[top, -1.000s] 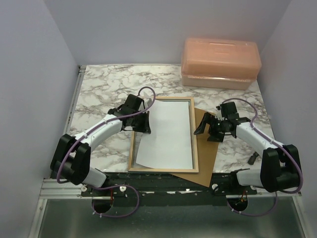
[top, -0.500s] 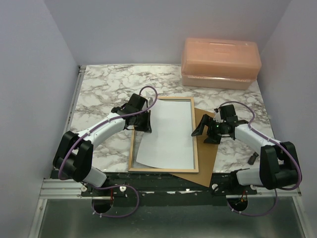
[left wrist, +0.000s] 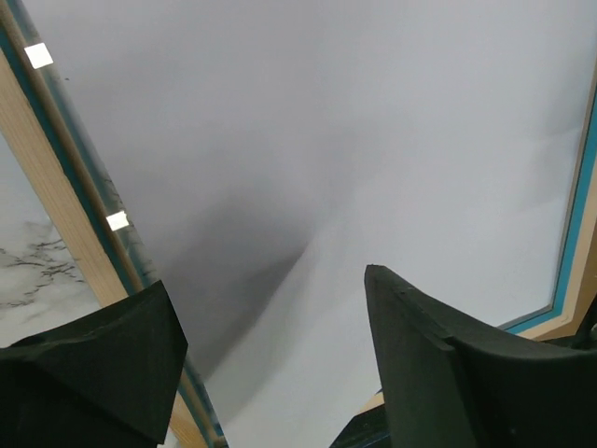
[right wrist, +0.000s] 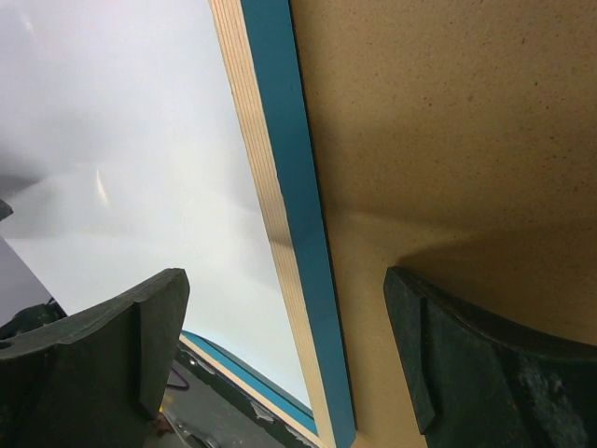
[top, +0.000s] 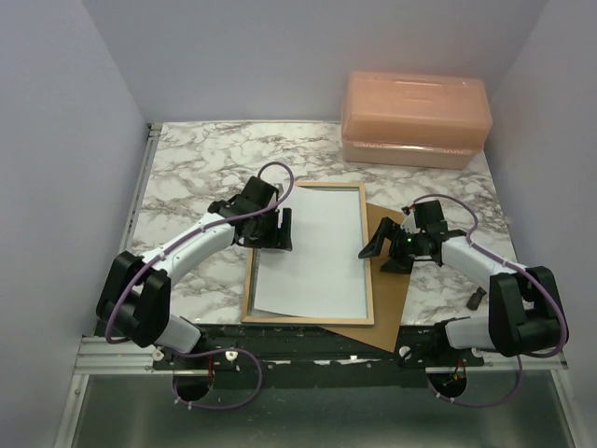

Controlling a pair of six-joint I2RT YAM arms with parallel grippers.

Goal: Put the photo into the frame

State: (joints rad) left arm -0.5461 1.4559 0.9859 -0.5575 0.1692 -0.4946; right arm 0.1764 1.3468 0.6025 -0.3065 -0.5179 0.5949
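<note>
Photo (top: 312,247): lies white side up inside the frame, on the marble table (top: 205,159).
Frame (top: 368,280): flat, wood-coloured back up, right rail resting on a brown backing sheet (top: 392,299).
Left gripper (top: 277,229): fingers apart above the photo's left edge, holding nothing.
Right gripper (top: 381,257): wide open, straddling the frame's right rail, gripping nothing.

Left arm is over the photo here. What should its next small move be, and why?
Probably lift the left tool straight up. Its jaws stand open over the photo, which lies white side up inside the frame, though a soft shadow suggests it isn't fully flat.
</note>
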